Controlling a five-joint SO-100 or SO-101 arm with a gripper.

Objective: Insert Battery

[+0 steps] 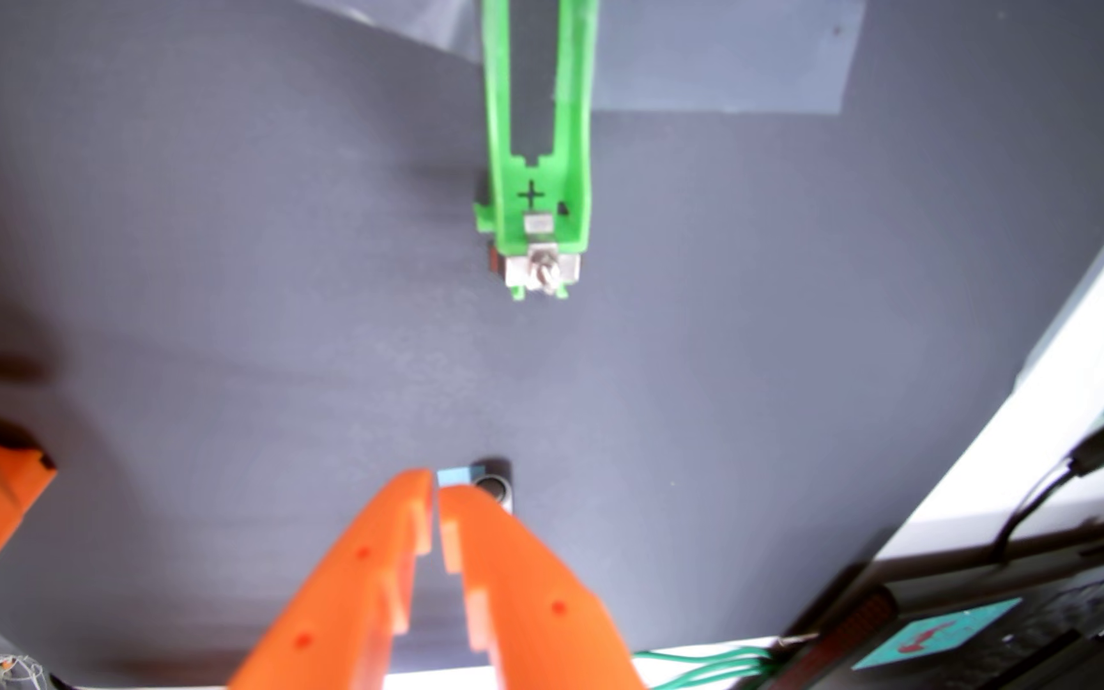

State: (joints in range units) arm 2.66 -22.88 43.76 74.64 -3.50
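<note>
Battery [484, 486], a small white cylinder, lies on the dark grey mat [204, 265], just past the tips of the orange gripper [436, 491]. Its two fingers are nearly together with only a thin slit between them, and nothing is gripped. Well beyond the battery, the green holder [539, 166] stretches away, its plus mark and screw terminal at the near end, with bare mat between. Grey tape [735, 60] lies by the holder; green wires [702, 663] run beside the fingers.
</note>
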